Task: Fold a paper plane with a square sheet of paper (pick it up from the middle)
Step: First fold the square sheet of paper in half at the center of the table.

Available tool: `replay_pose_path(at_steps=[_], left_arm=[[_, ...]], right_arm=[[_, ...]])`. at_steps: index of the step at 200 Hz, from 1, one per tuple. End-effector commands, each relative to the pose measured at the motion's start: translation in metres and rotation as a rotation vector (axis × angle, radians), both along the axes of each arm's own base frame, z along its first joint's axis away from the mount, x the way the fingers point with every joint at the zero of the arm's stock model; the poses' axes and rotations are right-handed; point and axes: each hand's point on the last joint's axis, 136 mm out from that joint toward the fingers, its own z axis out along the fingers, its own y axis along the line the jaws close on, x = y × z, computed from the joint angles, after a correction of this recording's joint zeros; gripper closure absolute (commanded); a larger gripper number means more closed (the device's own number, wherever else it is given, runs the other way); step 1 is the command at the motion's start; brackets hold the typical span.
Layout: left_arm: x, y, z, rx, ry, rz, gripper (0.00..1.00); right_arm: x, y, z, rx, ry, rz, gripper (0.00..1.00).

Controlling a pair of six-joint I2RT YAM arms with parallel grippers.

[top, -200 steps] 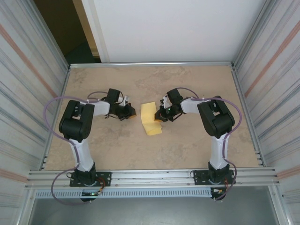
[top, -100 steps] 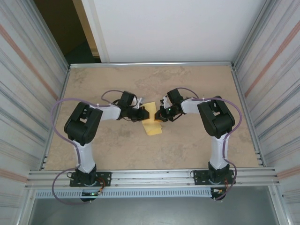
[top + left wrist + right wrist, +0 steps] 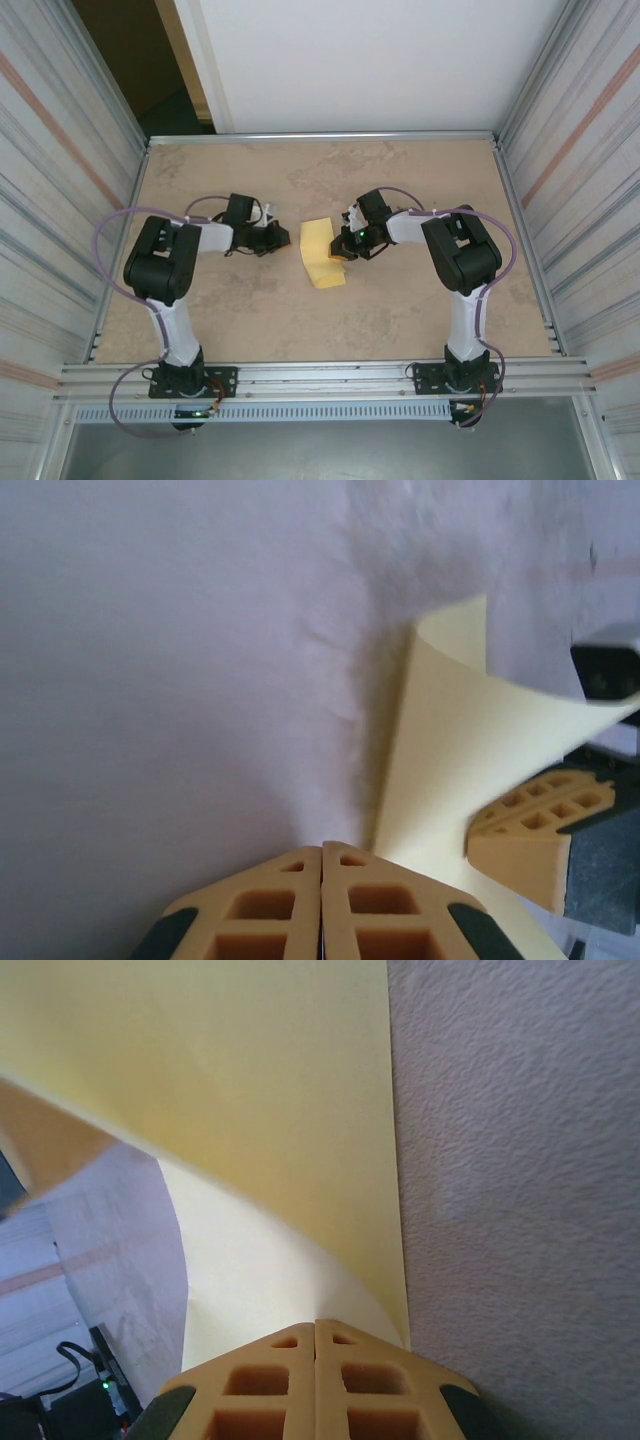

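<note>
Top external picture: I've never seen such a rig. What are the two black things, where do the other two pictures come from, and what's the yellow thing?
The black things are two robot arms bolted at the near edge of a table. This picture looks down on them from above and behind. Each arm ends in a two-finger gripper. The other two pictures are taken from the wrists, each with its own orange fingers at the bottom. The yellow thing is the square sheet of paper, partly curled up off the table. The right gripper is shut, apparently pinching the sheet's edge. The left gripper is shut, empty, beside the sheet.
</note>
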Motion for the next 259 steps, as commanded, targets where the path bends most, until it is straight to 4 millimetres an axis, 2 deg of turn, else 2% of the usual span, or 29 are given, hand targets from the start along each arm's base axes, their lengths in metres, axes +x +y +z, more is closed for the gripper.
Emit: replay_pose_path(at_steps=[1, 9, 26, 50, 72, 99, 147, 172, 199, 227, 245, 259], left_arm=[[0.005, -0.012, 0.042, -0.038, -0.117, -0.018, 0.90], [0.002, -0.023, 0.049, -0.053, -0.138, -0.041, 0.90], [-0.005, -0.046, 0.049, -0.070, -0.151, -0.093, 0.90], [-0.010, -0.071, 0.032, -0.067, -0.109, -0.148, 0.90], [-0.006, -0.081, 0.016, -0.070, -0.066, -0.160, 0.90], [0.009, -0.066, -0.004, -0.010, -0.019, -0.104, 0.91], [0.029, -0.013, -0.032, 0.036, 0.075, 0.023, 0.90], [0.038, 0.010, -0.038, 0.056, 0.096, 0.072, 0.91], [0.053, 0.020, -0.028, 0.057, 0.062, 0.083, 0.91], [0.071, 0.012, 0.006, 0.016, -0.004, 0.074, 0.90], [0.070, 0.002, 0.029, -0.024, -0.038, 0.073, 0.90], [0.063, -0.008, 0.038, -0.045, -0.058, 0.067, 0.90]], right_arm=[[-0.088, -0.098, -0.104, -0.487, 0.334, -0.049, 0.95], [-0.089, -0.098, -0.104, -0.490, 0.336, -0.047, 0.95], [-0.091, -0.099, -0.104, -0.495, 0.342, -0.045, 0.95], [-0.091, -0.099, -0.105, -0.495, 0.343, -0.046, 0.95], [-0.091, -0.100, -0.106, -0.495, 0.347, -0.049, 0.95], [-0.091, -0.100, -0.105, -0.495, 0.344, -0.049, 0.95], [-0.094, -0.102, -0.106, -0.499, 0.347, -0.050, 0.95], [-0.095, -0.103, -0.106, -0.499, 0.348, -0.052, 0.95], [-0.094, -0.102, -0.107, -0.497, 0.346, -0.054, 0.95], [-0.094, -0.102, -0.107, -0.495, 0.346, -0.054, 0.95], [-0.093, -0.102, -0.105, -0.495, 0.341, -0.055, 0.95], [-0.092, -0.102, -0.105, -0.493, 0.339, -0.057, 0.95]])
